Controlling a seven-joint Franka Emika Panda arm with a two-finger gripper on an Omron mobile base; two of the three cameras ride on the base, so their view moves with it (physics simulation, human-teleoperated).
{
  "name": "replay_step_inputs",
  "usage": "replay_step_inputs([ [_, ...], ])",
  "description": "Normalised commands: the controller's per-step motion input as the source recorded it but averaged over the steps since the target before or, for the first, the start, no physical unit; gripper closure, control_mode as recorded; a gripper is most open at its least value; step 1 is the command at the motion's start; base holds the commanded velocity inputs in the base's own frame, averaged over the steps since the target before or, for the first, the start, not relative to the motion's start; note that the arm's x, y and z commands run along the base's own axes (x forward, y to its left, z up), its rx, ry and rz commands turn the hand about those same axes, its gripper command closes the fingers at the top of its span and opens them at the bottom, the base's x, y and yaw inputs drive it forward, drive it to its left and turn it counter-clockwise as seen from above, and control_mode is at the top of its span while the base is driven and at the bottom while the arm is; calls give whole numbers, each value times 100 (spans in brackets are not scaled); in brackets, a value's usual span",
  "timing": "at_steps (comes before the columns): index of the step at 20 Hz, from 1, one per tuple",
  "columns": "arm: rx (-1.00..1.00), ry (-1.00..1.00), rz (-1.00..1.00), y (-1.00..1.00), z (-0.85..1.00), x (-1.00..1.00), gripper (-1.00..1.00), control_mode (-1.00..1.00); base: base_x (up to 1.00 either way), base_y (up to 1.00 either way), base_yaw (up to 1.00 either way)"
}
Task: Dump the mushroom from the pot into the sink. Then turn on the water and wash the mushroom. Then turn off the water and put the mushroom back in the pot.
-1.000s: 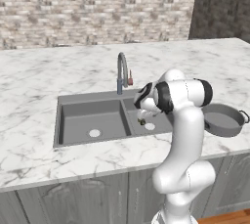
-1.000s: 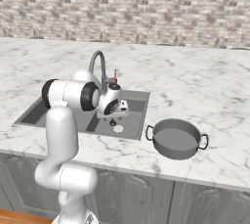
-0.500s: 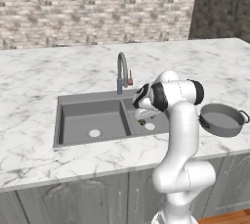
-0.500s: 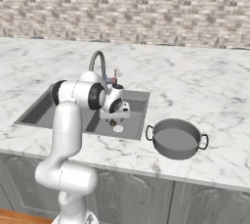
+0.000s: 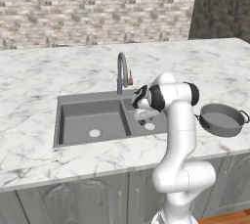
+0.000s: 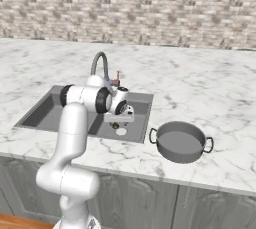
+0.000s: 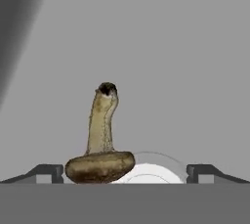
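Lying between the wide end effector (image 7: 124, 171), a smooth brown curved-stemmed mushroom (image 7: 101, 145), seemingly beside the drain (image 7: 151, 171).

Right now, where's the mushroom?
The mushroom lies on the floor of the sink's right basin, cap down against the light drain, between the open gripper's fingertips in the hand view.

The arm rises from its base, bends at the elbow and reaches forward and down. The hand (image 5: 142, 119) points downward, wrist bent. Its jaws stand wide apart, nothing gripped between them. In the hand view both fingertips (image 7: 46, 173) show far apart at the bottom.
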Motion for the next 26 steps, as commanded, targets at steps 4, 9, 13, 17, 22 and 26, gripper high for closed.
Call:
replay_step_inputs([
  [4, 0, 3, 0, 0, -21, 9, -100, -100, 0, 0, 0],
  [9, 0, 2, 0, 0, -24, 2, -100, -100, 0, 0, 0],
  [13, 0, 0, 0, 4, -19, 0, -100, -100, 0, 0, 0],
  [17, 0, 0, 0, 7, -25, 0, -100, -100, 0, 0, 0],
  [22, 0, 0, 0, 5, -17, -11, 100, -100, 0, 0, 0],
  [26, 0, -2, 0, 0, 0, -52, 100, -100, 0, 0, 0],
])
